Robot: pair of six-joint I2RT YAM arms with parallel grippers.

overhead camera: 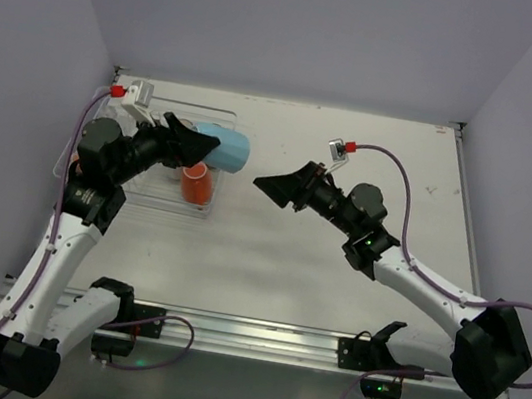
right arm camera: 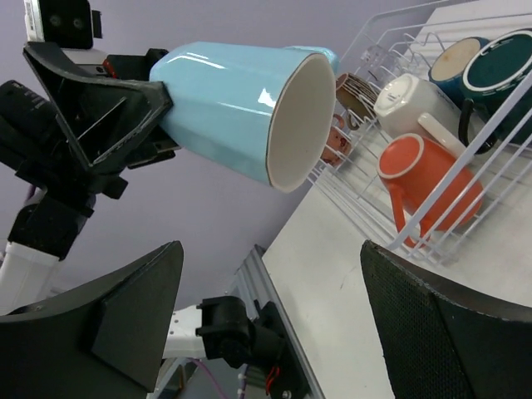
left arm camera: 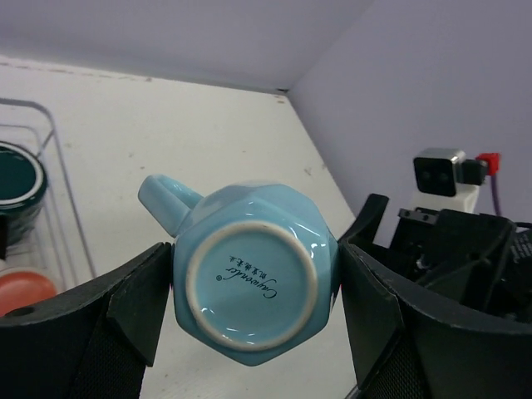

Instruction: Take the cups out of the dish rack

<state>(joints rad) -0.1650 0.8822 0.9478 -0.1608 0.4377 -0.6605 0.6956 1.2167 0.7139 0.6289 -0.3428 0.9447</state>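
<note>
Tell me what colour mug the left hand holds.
Light blue ceramic mug, clearest from right wrist view.

Light blue mug [left arm camera: 253,283]: glazed ceramic, high gloss, sharp highlights. Foot ring bare, matt cream, with a printed mark. Inner glaze off-white, duller sheen.
Orange cup [right arm camera: 428,179], white cup [right arm camera: 411,100], dark teal cup [right arm camera: 503,75]: same smooth, glossy glaze.
Dish rack [right arm camera: 465,168]: thin wire, white coating, smooth, slight sheen.
Left tool [left arm camera: 253,312], right tool [right arm camera: 274,316]: black plastic, matt. Right tool's inner faces finely grained.
Desk [overhead camera: 337,261]: off-white, matt, faintly scuffed.
</note>
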